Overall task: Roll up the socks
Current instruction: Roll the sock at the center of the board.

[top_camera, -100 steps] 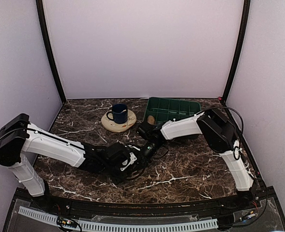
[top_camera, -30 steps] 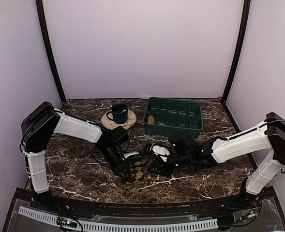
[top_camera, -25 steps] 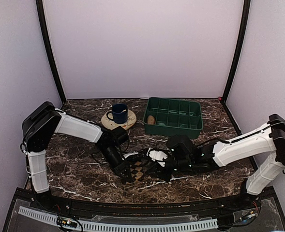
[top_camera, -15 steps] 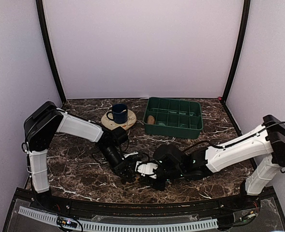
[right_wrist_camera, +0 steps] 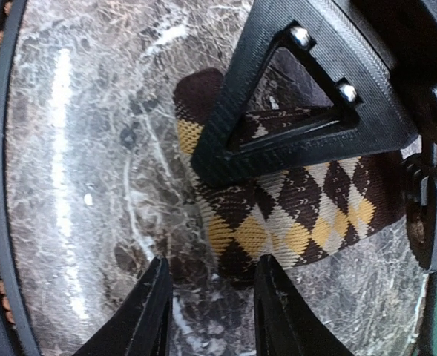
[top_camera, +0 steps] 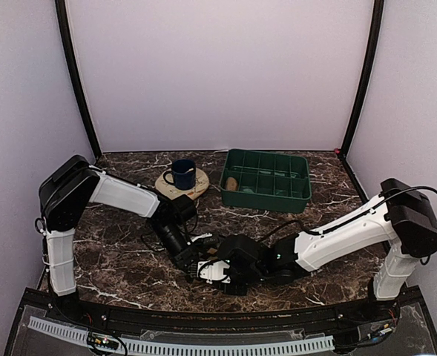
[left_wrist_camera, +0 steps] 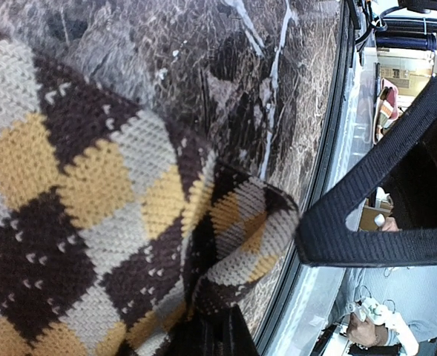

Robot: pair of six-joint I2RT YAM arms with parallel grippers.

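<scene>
Listed argyle sock [right_wrist_camera: 307,215], brown with tan and grey diamonds, flat on marble table [top_camera: 114,252] near front edge, creased at one end. Found left gripper [top_camera: 191,259] closed, pinching that sock's puckered edge. Found right gripper [right_wrist_camera: 213,261] just beside, jaws parted, set over the sock's dark end, gripping nothing. Noted tan bundle [top_camera: 232,183] in front-left compartment of green tray [top_camera: 277,202], well apart. Noted blue mug [top_camera: 182,174] on round coaster [top_camera: 170,194].

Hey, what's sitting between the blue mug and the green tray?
Nothing. In the top view, only bare marble table shows between the blue mug on its wooden coaster and the green tray.
</scene>
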